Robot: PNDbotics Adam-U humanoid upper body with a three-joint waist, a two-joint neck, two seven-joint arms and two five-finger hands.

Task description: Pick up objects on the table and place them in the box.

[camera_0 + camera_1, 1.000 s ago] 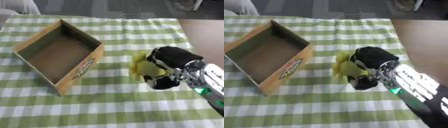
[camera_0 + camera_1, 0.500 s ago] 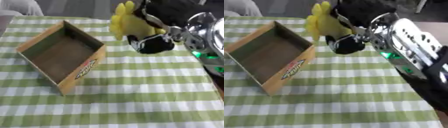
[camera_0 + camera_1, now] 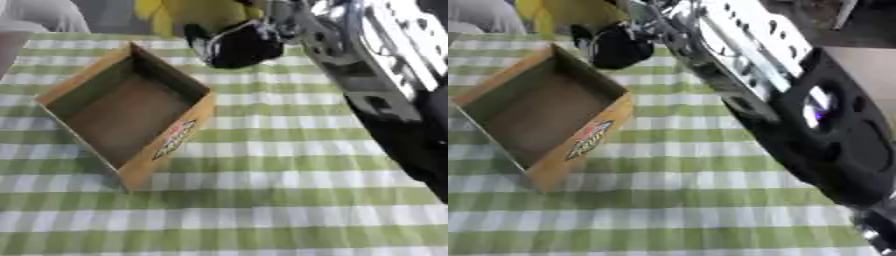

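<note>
- Both views are evenly lit and moderately bright, with no hard light source visible.
- The whole scene is soft and smeared, with motion blur heaviest on the right arm (image 3: pixel 745 75) and the right hand (image 3: pixel 236 45).
- The yellow object (image 3: pixel 188 12) at the top edge is a blurred patch with no clear outline.
- Pale glare streaks show on the arm's silver parts.
- The box (image 3: pixel 122 117) holds a dim interior, and a faint shadow lies along its near corner on the checked cloth (image 3: pixel 262 200).
- The print on the box front is unreadable.
- The cloth's stripes look slightly fuzzy throughout.
</note>
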